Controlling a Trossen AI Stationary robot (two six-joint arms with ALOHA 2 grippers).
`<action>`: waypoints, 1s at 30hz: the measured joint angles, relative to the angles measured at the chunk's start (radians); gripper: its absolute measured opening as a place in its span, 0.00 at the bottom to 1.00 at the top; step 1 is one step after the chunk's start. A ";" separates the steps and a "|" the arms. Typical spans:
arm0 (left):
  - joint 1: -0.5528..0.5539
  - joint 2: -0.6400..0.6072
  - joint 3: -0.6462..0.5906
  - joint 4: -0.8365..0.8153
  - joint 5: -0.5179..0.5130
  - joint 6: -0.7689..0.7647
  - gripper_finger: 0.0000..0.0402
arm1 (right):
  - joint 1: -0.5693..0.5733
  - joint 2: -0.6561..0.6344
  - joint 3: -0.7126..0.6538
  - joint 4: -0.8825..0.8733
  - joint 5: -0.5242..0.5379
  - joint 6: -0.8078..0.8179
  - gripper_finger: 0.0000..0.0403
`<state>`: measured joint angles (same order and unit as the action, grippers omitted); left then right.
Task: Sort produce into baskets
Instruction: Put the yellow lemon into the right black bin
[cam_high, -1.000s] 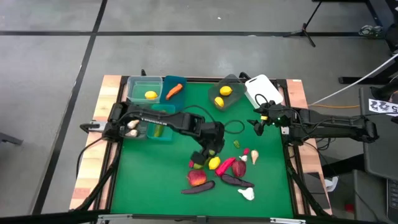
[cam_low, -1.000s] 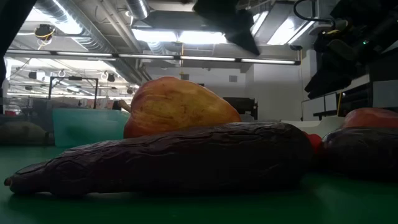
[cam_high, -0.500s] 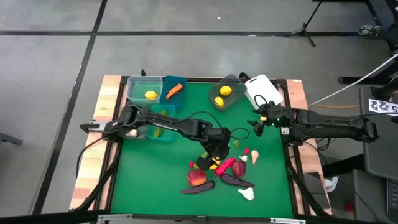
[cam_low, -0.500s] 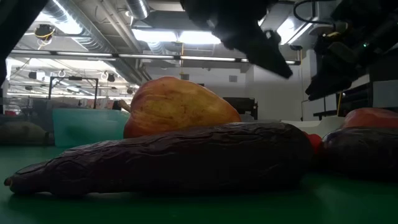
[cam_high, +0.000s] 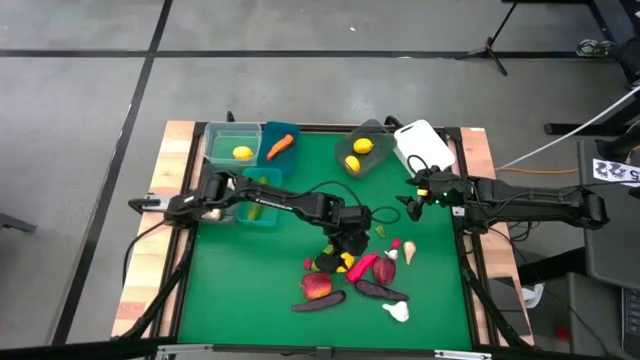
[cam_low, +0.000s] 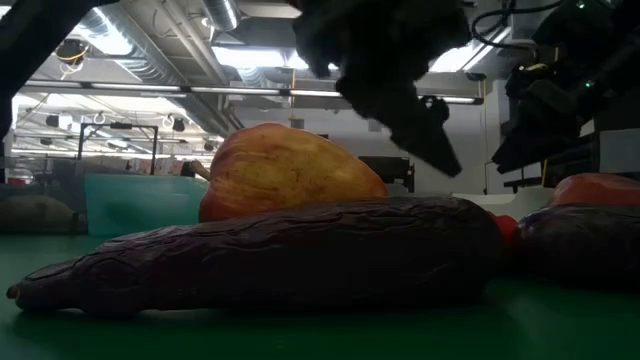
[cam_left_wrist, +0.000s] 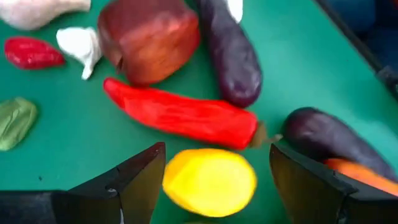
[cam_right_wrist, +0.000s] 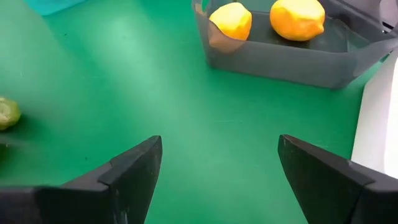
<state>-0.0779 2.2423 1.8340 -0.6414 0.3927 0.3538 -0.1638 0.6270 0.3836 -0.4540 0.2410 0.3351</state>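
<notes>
My left gripper (cam_high: 342, 254) is open low over the produce pile in the middle of the green mat. In the left wrist view its fingers stand on either side of a yellow lemon (cam_left_wrist: 209, 182) without visibly touching it. A long red pepper (cam_left_wrist: 180, 115), a dark red apple (cam_left_wrist: 149, 37) and two purple eggplants (cam_left_wrist: 230, 53) (cam_left_wrist: 329, 140) lie just beyond on the mat. My right gripper (cam_high: 410, 203) is open and empty over the bare mat, near the grey tub (cam_right_wrist: 280, 53), which holds two lemons.
At the far edge stand a clear green tub (cam_high: 230, 143) with a lemon, a blue tub (cam_high: 278, 143) with a carrot and a white cutting board (cam_high: 424, 145). A teal tub (cam_high: 262, 192) lies under my left arm. Garlic bulbs (cam_high: 396, 311), an apple (cam_high: 316, 286) and green pieces (cam_high: 380, 231) lie around.
My left gripper has come down over the lemon, staying open. The produce has not moved.
</notes>
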 joint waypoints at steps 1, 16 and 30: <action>0.003 0.004 -0.008 0.011 0.000 0.000 0.70 | 0.000 0.000 0.000 0.000 -0.005 0.000 0.79; -0.018 0.018 -0.198 0.180 -0.026 -0.011 0.70 | 0.000 0.000 0.000 -0.006 -0.036 0.001 0.79; -0.018 0.018 -0.201 0.202 -0.037 -0.015 0.60 | 0.000 0.000 0.000 -0.006 -0.033 0.001 0.79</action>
<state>-0.0956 2.2601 1.6333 -0.4392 0.3561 0.3390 -0.1639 0.6266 0.3836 -0.4599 0.2081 0.3359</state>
